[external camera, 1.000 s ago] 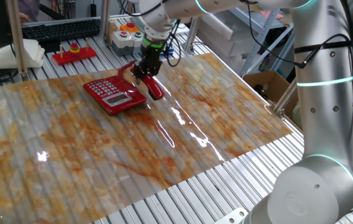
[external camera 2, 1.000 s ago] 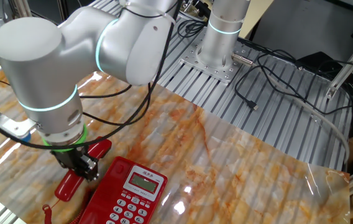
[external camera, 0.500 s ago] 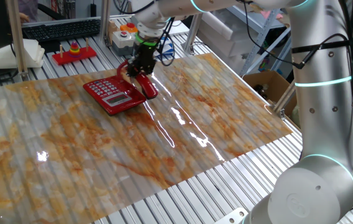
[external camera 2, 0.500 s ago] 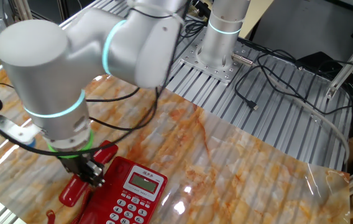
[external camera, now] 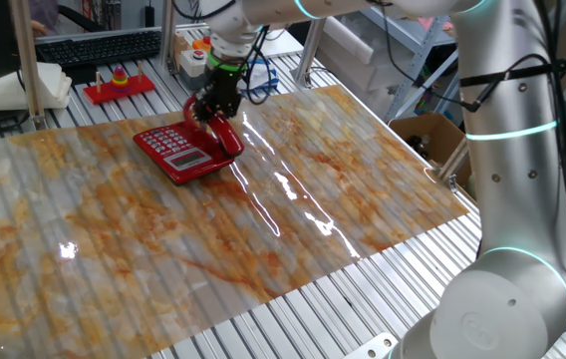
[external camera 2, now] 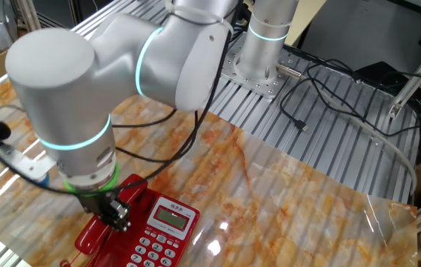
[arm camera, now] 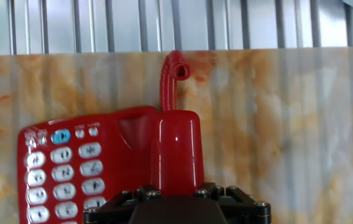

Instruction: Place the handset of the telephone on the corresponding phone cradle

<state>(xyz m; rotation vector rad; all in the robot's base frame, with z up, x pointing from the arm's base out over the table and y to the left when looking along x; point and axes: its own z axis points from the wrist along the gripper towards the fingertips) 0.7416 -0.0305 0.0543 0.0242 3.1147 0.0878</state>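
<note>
My gripper (external camera: 213,106) is shut on the glossy red handset (external camera: 226,137), held by its middle. The handset hangs along the right edge of the flat red telephone (external camera: 176,151), close above it; I cannot tell whether they touch. In the hand view the handset (arm camera: 176,148) runs away from the gripper (arm camera: 175,190), covering most of the phone cradle (arm camera: 133,129) beside the pale keypad (arm camera: 64,177). Its red cord (arm camera: 173,73) curls onto the sheet beyond. From the other fixed view, the gripper (external camera 2: 114,215) holds the handset (external camera 2: 93,233) at the telephone's (external camera 2: 167,236) left side.
A marble-patterned sheet (external camera: 263,219) covers the slatted table. Behind the telephone stand a red tray with stacking rings (external camera: 119,85), a button box (external camera: 200,55) and a keyboard (external camera: 99,45). A cardboard box (external camera: 427,135) sits off the right edge. Black cables (external camera 2: 329,81) lie near the arm's base.
The gripper has carried the handset sideways from the bare sheet toward the telephone; it now hangs over the base's cradle side. The grip has stayed the same.
</note>
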